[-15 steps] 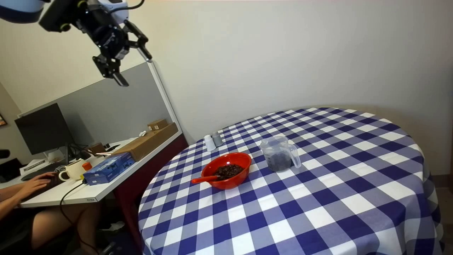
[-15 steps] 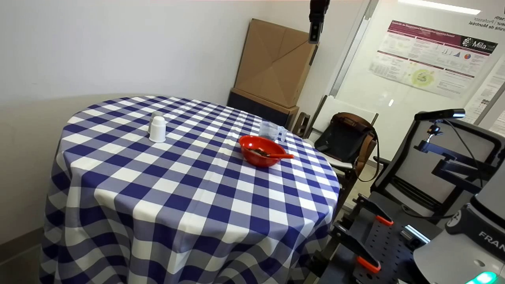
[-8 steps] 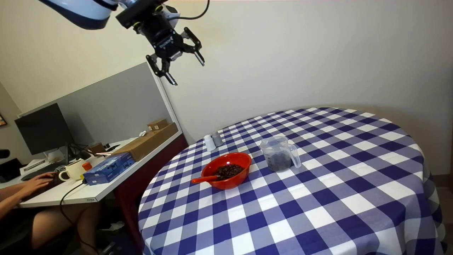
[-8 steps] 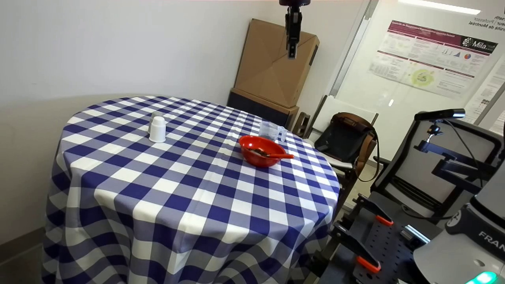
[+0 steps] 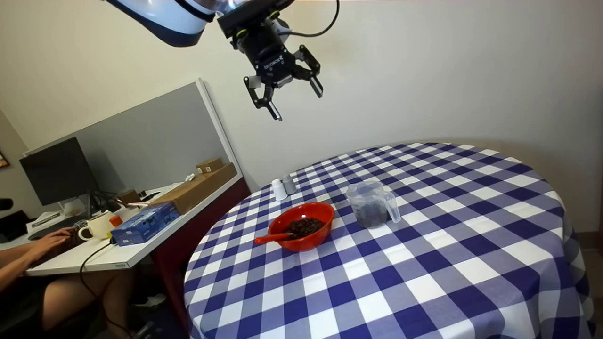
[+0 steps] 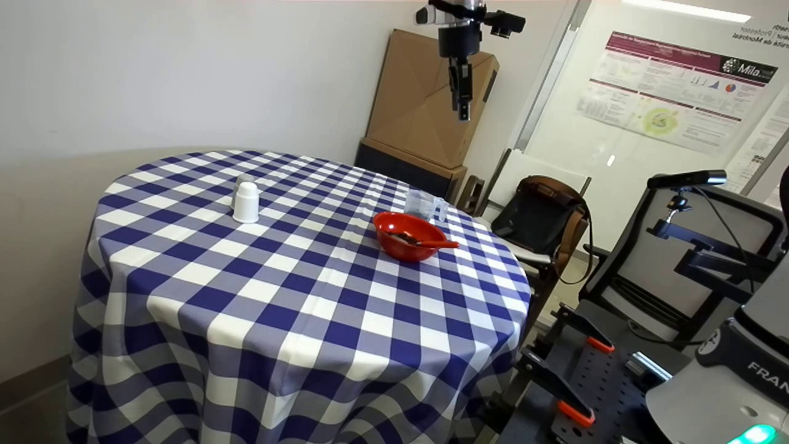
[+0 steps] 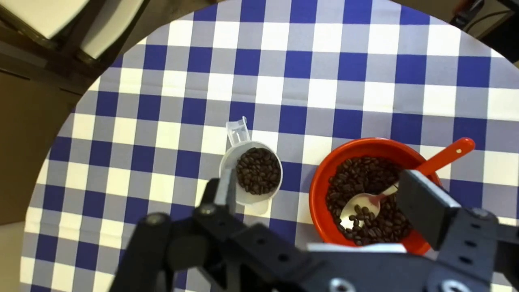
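Wrist view: pincer (image 7: 317, 184) wide open, fingers (image 7: 427, 209) well apart, in free air high over the table (image 5: 405, 282).

Arm (image 5: 162, 21), in an exterior view: slants down from the top of the frame; wrist tilted, fingers aimed down and somewhat right, one tip lower than its partner. In an exterior view with the wrist camera (image 6: 506, 23) in sight, pincer hangs near upright.

Below, nearest: bowl (image 7: 318, 198), red, toward the table's robot-side edge. Dark beans (image 7: 365, 172) in it. Spoon (image 7: 448, 156): red handle over the rim toward that same edge, pale scoop down among the beans, several lying on it. Jug (image 7: 228, 162), clear, upright, near the bowl but apart, farther in from that edge; beans in its bottom.

Farther out: white shaker (image 5: 279, 189) and grey shaker (image 5: 289, 184), side by side, behind the bowl toward the table's far left edge in an exterior view.

Hidden or cut: arm cropped by the top frame edge in both exterior views; base (image 6: 709, 394) cropped at right. Wrist view: a finger covers part of the bowl and the spoon's middle; its mate overlaps the jug's rim. In an exterior view the jug stands partly behind the bowl, grey shaker mostly behind the white; pincer there is side-on, gap unreadable. Jug's contents blurred through its wall.
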Robot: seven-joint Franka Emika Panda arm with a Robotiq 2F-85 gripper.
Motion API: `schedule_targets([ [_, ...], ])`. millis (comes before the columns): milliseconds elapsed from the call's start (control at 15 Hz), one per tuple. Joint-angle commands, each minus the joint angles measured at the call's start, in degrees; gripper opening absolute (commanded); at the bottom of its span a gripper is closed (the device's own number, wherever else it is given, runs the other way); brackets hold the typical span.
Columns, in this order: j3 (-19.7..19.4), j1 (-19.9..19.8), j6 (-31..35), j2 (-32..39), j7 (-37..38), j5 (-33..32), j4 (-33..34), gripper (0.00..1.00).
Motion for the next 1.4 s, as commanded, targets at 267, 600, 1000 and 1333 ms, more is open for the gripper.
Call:
schedule_targets([
  [267, -2.3, -2.8, -0.5, 9.4, -1.9, -2.6, 6.9, 1.0],
  [600, -3.3, -3.8, -0.5, 17.1, -2.1, -4.5, 13.9, 1.0],
  [1000, -3.7, -3.9, -1.1, 25.6, -2.3, -5.0, 21.3, 1.0],
  [1333, -4.0, -4.2, -2.2, 30.8, -3.1, -5.1, 25.2, 1.0],
])
